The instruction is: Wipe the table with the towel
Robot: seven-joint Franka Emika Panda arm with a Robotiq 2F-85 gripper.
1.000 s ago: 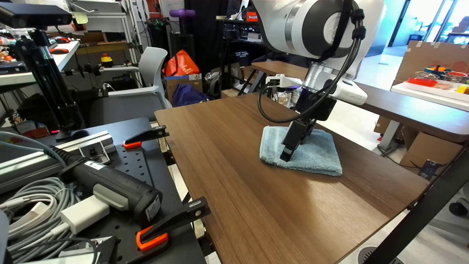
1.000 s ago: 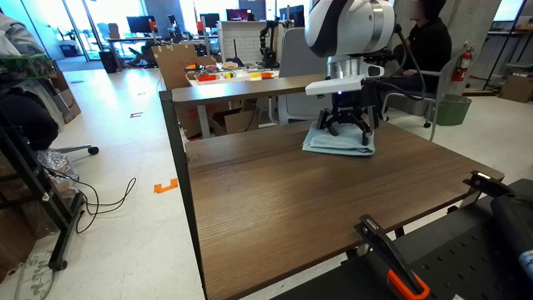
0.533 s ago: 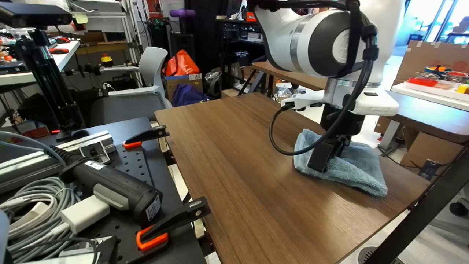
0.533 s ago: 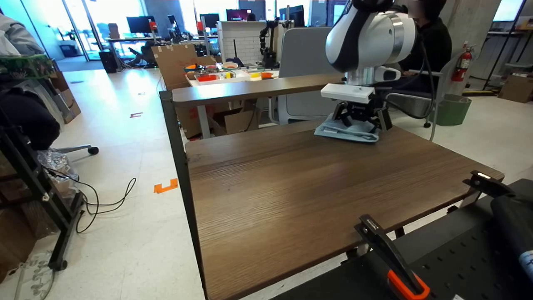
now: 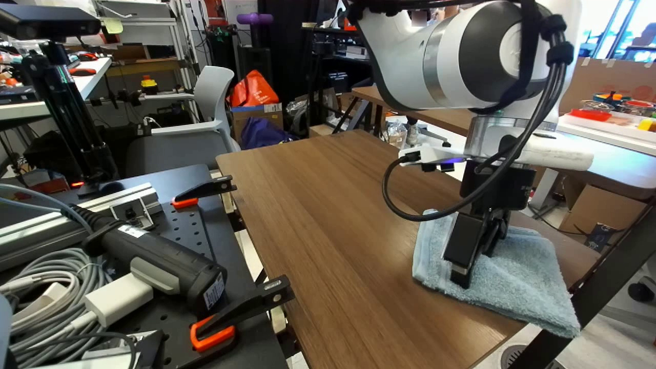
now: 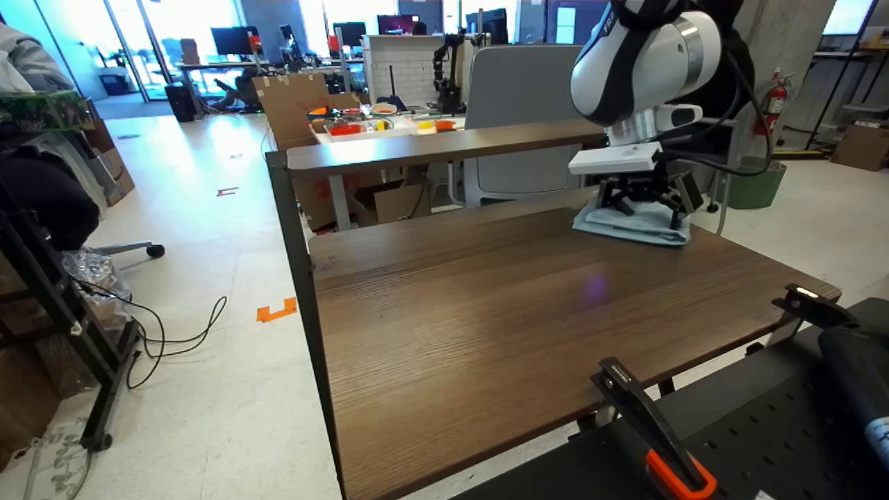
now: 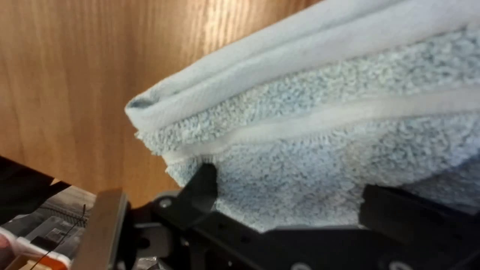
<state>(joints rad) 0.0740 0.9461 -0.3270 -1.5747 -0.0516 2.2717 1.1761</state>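
Observation:
The table [image 5: 328,220] has a dark brown wood-grain top and also shows in an exterior view [image 6: 451,326] and the wrist view [image 7: 75,75]. The folded light blue towel [image 5: 528,277] lies at the table's edge; one corner appears past that edge. It also shows in an exterior view [image 6: 611,226] and fills much of the wrist view [image 7: 337,150]. My gripper [image 5: 476,266] is over the towel, fingers pointing down onto it. In the wrist view the fingers [image 7: 288,178] are wide apart, with towel surface between them. The gripper also shows in an exterior view [image 6: 649,212].
A black perforated cart [image 5: 246,333] stands beside the table, with black and orange clamps [image 5: 241,310] at its edge. A longer wooden table [image 6: 430,146] stands behind. A grey chair [image 6: 524,118] is beyond it. A dark post [image 5: 579,297] stands near the towel's corner.
The gripper and the towel have moved together, to the right in both exterior views, up to the table's edge. The towel was flatter and farther in on the table a second ago.

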